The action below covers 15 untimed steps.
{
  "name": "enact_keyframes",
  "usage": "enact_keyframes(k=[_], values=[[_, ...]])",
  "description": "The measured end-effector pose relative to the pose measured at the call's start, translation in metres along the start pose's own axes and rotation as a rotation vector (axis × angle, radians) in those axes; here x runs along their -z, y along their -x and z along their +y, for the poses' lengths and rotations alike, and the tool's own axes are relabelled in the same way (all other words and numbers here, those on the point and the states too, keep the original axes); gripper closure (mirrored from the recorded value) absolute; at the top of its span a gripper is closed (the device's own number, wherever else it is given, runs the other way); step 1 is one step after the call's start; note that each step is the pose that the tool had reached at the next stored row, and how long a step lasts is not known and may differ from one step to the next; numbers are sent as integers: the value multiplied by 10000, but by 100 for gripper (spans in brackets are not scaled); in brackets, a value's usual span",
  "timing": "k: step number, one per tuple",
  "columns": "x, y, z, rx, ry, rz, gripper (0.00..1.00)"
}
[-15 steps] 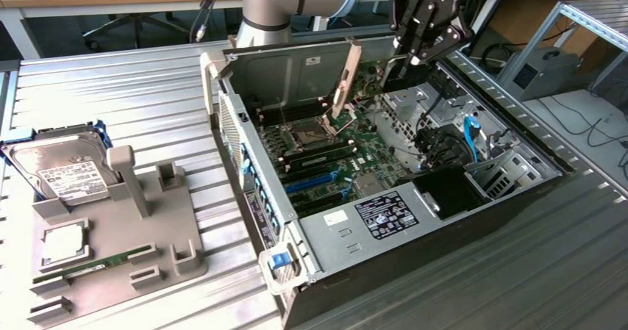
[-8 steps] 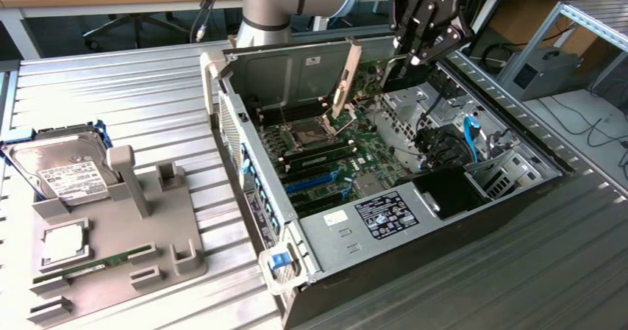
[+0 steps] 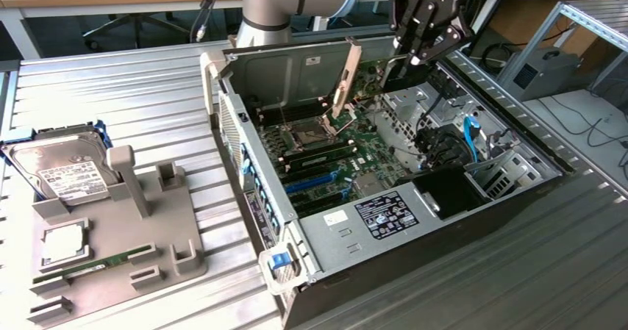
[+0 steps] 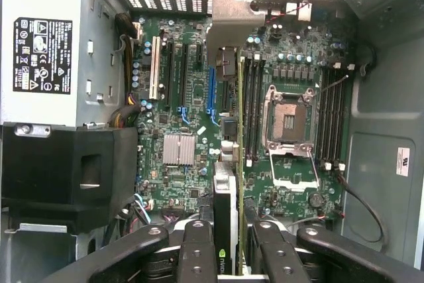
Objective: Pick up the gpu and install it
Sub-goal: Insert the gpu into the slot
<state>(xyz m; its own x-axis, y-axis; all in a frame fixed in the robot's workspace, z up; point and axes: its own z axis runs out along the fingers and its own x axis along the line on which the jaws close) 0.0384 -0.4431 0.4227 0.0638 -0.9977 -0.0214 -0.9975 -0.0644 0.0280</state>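
Metal table (image 3: pixel 118 87): case (image 3: pixel 451 264) (open), tray (image 3: pixel 167 227)

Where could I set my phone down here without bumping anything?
Widest bare table: toward the exterior view's left of the computer case, behind the hard drive and gray holder. Crowded inside the case, where the gripper holds the gpu.

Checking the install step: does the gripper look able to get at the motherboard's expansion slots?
Probably yes: the gripper, shut on the gpu, hangs over the open case, and nothing covers the slots.
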Motion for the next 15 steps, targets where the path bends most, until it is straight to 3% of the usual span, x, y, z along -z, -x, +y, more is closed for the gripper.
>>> enact_keyframes(k=[10,13,15], values=[[-11,13,191,-19,0,0,73],[-79,38,587,-111,-2,-3,73],[-152,39,636,-119,-2,-3,73]])
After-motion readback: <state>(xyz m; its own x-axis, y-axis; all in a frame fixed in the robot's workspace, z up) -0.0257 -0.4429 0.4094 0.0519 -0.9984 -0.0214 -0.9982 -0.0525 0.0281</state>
